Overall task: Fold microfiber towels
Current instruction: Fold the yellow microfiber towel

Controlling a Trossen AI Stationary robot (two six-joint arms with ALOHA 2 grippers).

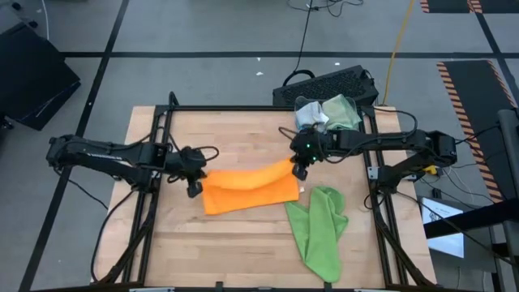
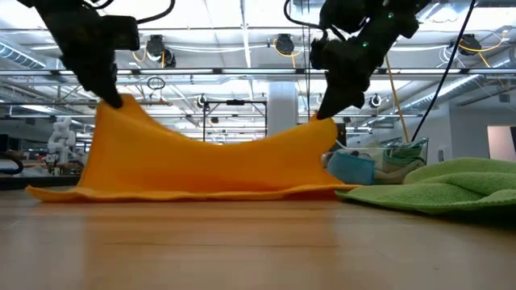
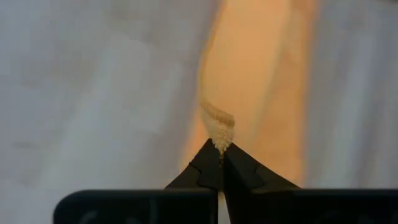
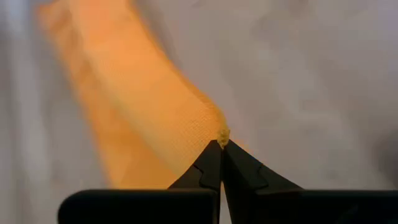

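An orange microfiber towel (image 1: pixel 247 190) is held up by two corners at mid-table, its near edge (image 2: pixel 185 192) lying on the wood. My left gripper (image 1: pixel 195 188) is shut on its left corner, my right gripper (image 1: pixel 298 171) on its right corner. A lime green towel (image 1: pixel 322 229) lies crumpled on the table to the near right. More towels, grey and sage green (image 1: pixel 328 113), are heaped at the far right. My left gripper pinches the orange towel's raised left corner (image 3: pixel 219 140) between its two fingertips, slanting down from above. The cloth hangs below and sags toward the middle. My right gripper pinches the raised right corner (image 4: pixel 221 135) at its fingertips, slanting down from above; the top edge between the grippers droops slack.
A black case (image 1: pixel 328 84) lies beyond the table's far right corner behind the heap of towels. Black frame rails (image 1: pixel 158 138) run along the table's left and right sides. Bare wood (image 1: pixel 219 251) spreads along the near edge.
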